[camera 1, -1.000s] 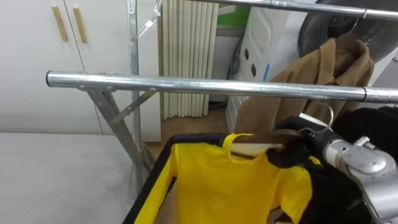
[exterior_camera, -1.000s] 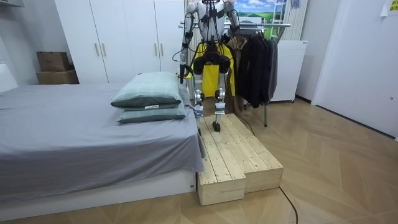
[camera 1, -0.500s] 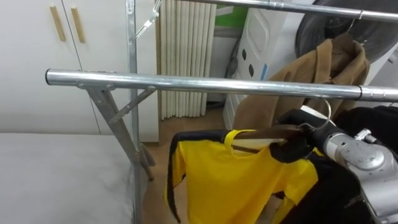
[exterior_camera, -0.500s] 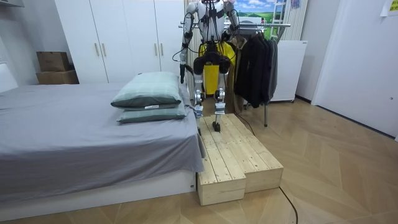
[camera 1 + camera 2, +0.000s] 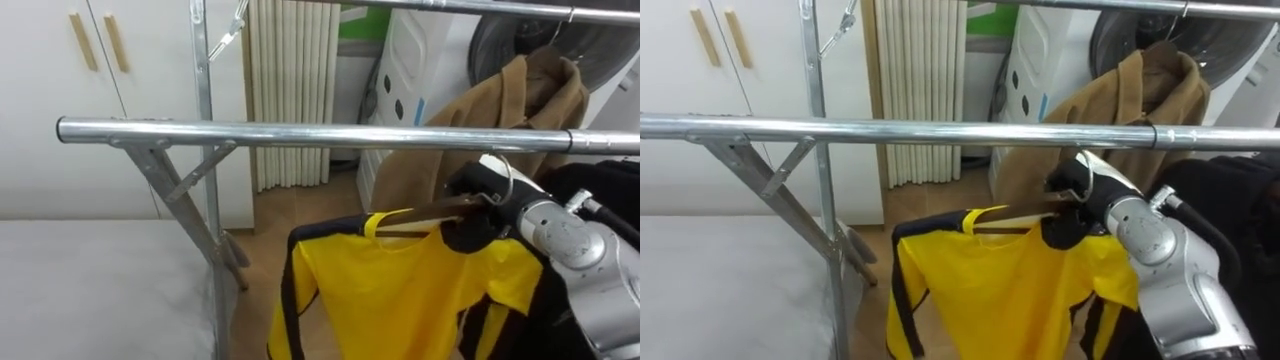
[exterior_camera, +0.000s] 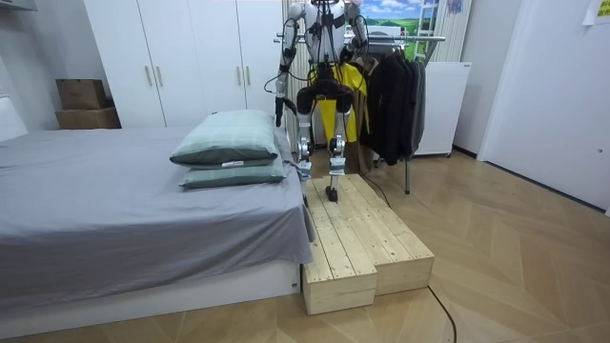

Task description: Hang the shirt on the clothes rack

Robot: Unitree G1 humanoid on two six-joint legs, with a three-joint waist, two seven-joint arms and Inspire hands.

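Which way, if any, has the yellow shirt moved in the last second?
Yes. The shirt, on a hanger gripped by the right hand, has risen nearer the rail and shifted right, away from the rack's post.

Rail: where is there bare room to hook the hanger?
The near rail is bare from its left end, over the brace, to above the yellow shirt on the hanger in the right hand. Right of that it is crowded: dark clothes hang by the rail's right end, with a tan coat behind on the far rail.
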